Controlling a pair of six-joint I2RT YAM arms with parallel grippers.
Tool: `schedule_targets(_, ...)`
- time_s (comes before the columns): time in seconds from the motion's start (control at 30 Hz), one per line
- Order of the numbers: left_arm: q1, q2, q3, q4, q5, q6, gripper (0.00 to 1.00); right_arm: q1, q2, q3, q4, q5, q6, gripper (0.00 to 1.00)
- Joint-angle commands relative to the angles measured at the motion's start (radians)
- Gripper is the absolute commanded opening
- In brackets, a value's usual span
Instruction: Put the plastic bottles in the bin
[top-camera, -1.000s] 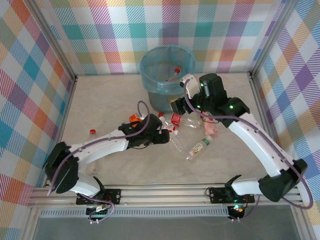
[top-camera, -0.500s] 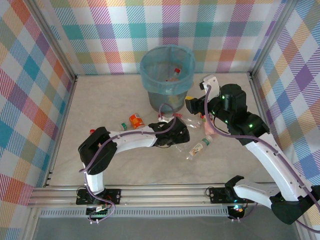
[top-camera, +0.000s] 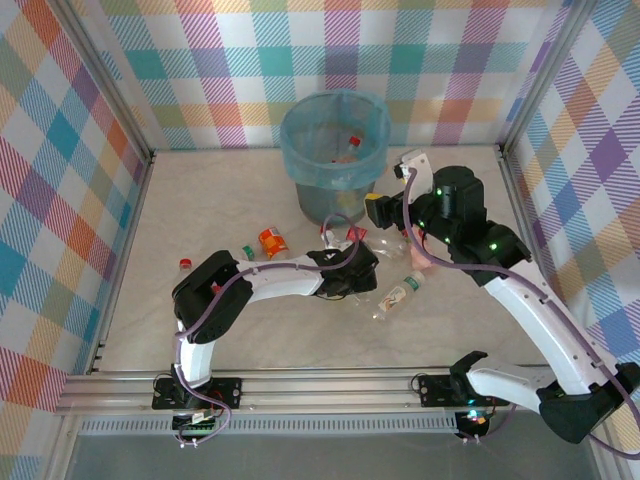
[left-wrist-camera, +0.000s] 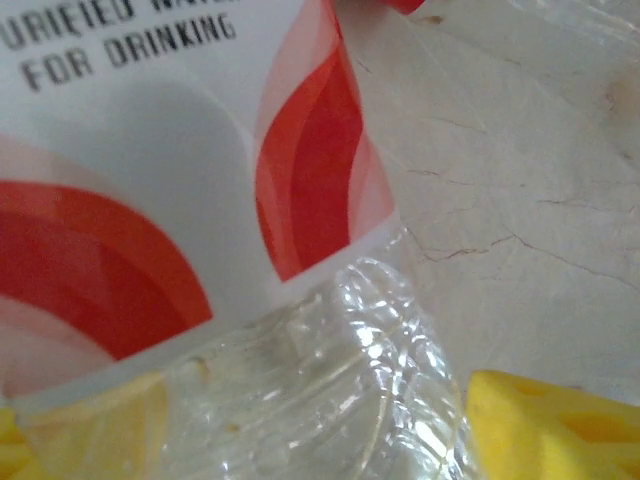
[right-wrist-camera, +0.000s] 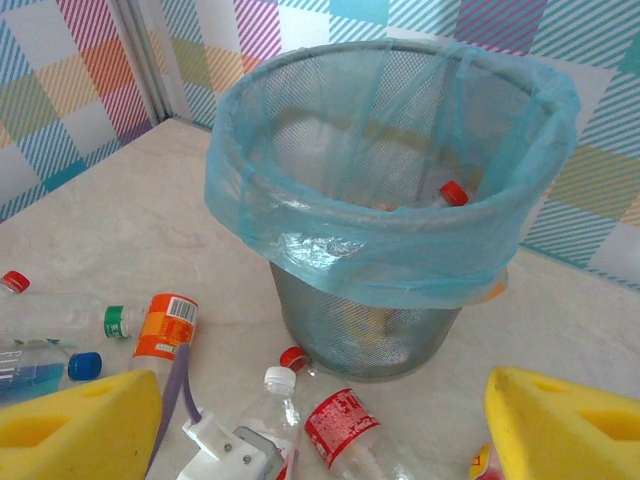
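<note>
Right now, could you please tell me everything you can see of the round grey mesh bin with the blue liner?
The round grey wire-mesh bin stands upright on the pale table, near the chequered back wall. A translucent light-blue plastic bag lines it, folded crumpled over the rim. Its wall narrows slightly toward the base. Inside, a red-capped bottle leans at the far side. Several small bottles lie on the table close to its base.

Roughly nine bottles (top-camera: 270, 241) lie on one table (top-camera: 205, 205), and one more sits inside the single bin (top-camera: 292, 150).
</note>
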Motion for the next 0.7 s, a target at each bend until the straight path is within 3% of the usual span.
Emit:
schedule_targets(0.0,-0.011,-0.003,-0.046,0.000,-0.007,0.013,0.70,-0.004,0.011,0.026,0.030,-0.027,0.026,0.84)
schedule_targets(0.2,-0.011,-0.069,-0.101,0.011,-0.039,0.028,0.59,-0.005,0.028,0.043,0.035,-0.059,0.042,0.84)
schedule_targets(0.53,-0.013,-0.263,-0.211,-0.017,-0.148,0.032,0.57,-0.004,0.043,0.082,0.040,-0.150,0.063,0.83)
schedule_targets(0.67,-0.013,-0.372,-0.244,-0.041,-0.211,0.063,0.57,-0.004,0.068,0.111,0.047,-0.268,0.059,0.82)
